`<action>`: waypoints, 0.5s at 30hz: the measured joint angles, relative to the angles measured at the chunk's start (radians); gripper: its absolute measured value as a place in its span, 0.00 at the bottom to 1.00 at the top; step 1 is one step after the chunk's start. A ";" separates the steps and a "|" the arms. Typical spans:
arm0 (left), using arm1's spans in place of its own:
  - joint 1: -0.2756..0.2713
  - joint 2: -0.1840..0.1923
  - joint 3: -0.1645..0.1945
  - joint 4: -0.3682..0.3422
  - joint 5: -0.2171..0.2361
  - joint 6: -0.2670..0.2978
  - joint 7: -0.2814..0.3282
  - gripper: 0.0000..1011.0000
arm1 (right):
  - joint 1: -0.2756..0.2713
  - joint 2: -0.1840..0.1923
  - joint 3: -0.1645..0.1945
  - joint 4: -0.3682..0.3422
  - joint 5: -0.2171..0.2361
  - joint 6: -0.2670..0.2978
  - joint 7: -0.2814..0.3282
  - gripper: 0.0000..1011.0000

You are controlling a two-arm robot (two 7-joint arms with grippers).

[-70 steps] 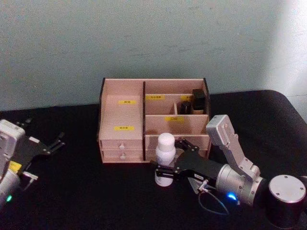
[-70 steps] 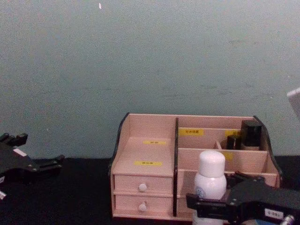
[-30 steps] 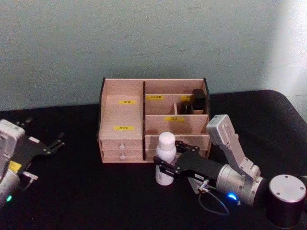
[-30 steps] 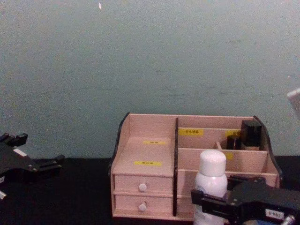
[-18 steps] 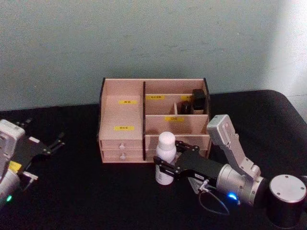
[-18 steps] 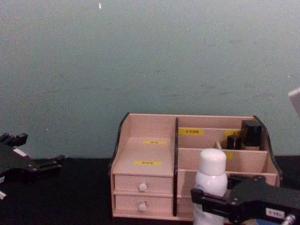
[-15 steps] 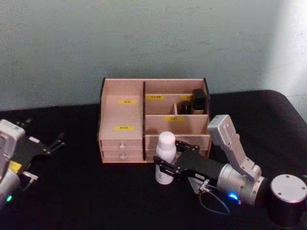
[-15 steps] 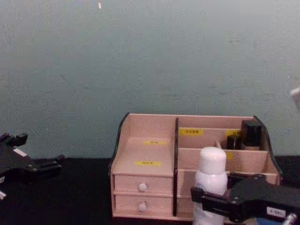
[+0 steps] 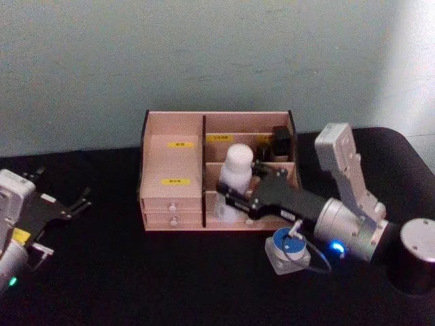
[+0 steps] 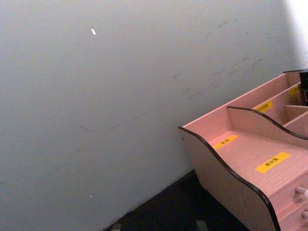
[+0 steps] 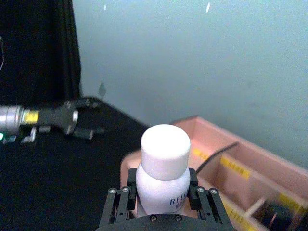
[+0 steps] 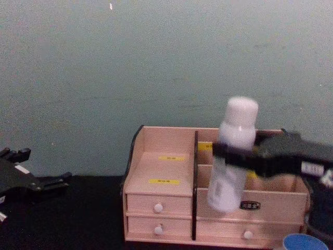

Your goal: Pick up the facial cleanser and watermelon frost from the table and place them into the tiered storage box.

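facial cleanser aloft in right gripper, before tiered storage box

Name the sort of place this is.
Likely a robot test bench: a black-covered table against a bare wall, a wooden organiser, the right gripper holding a white bottle, and the left gripper parked at the table's left.

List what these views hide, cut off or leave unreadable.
- Facial cleanser: its base and most of its lettering sit behind the right pincer in the right wrist view; blurred in the chest view.
- Watermelon frost: cut off by the chest view's bottom edge.
- Yellow labels on the tiered storage box: print too small to read.
- Left pincer, parked left: arm cut by the chest view's left edge.
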 joint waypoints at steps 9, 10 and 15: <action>0.000 0.000 0.000 0.000 0.000 0.000 0.000 0.99 | 0.078 -0.043 0.019 0.022 -0.004 -0.007 -0.062 0.59; 0.000 0.000 0.000 0.000 0.000 0.000 0.000 0.99 | 0.085 -0.049 0.020 0.029 -0.008 -0.007 -0.070 0.59; 0.000 0.000 0.000 0.000 0.000 0.000 0.000 0.99 | 0.136 -0.089 0.028 0.083 -0.033 -0.004 -0.117 0.59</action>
